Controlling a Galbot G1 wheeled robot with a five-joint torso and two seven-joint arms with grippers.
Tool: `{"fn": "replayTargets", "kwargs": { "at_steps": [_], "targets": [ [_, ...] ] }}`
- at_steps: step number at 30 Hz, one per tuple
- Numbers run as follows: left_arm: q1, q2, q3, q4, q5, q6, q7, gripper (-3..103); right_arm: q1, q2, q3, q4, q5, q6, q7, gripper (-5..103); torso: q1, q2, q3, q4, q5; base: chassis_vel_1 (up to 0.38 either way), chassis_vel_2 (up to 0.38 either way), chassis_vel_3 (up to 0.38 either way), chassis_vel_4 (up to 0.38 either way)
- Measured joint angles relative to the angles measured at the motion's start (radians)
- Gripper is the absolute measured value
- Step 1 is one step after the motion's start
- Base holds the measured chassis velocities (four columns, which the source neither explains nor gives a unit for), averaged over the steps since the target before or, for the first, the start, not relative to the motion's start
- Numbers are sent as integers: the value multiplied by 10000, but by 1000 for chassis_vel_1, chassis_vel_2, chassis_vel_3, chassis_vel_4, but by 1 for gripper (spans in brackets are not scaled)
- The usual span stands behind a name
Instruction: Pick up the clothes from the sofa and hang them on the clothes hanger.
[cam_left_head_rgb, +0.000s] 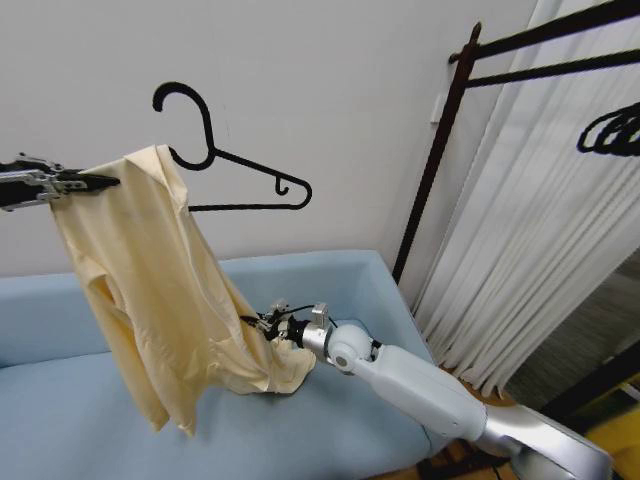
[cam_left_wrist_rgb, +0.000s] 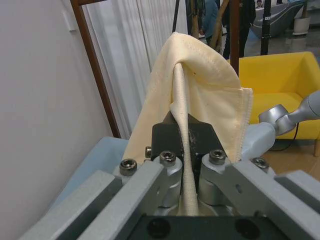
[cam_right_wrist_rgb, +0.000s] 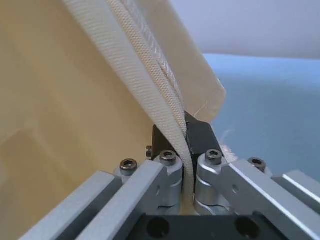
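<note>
Left hand (cam_left_head_rgb: 100, 182) clamped on the cream shirt (cam_left_head_rgb: 150, 300) at its shoulder, right hand (cam_left_head_rgb: 262, 325) on its edge; fabric hides one end of the black hanger (cam_left_head_rgb: 250, 207).

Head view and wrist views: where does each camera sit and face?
Head view: on the robot's head, looking down at the light blue sofa; left end effector and right end effector show.
Left wrist view: behind the left end effector, shut on the pale yellow cloth garment, facing the dark wooden rack.
Right wrist view: behind the right end effector, shut on the garment, facing the sofa.
All share the garment.
</note>
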Motion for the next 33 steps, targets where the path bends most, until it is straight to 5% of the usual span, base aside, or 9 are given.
{"fn": "replayTargets", "kwargs": {
  "at_steps": [10,33],
  "targets": [
    [-70,-354,-11,-270,46,2,-28,2,122,43,1491,41,-266,145,1036,0,0,0,1,0,1,0,0,0,0],
    [-139,-1486,-45,-1010,1840,-230,-457,2,3690,-1055,2725,-81,451,-803,1011,0,0,0,0,0,0,0,0,0,0]
  ]
}}
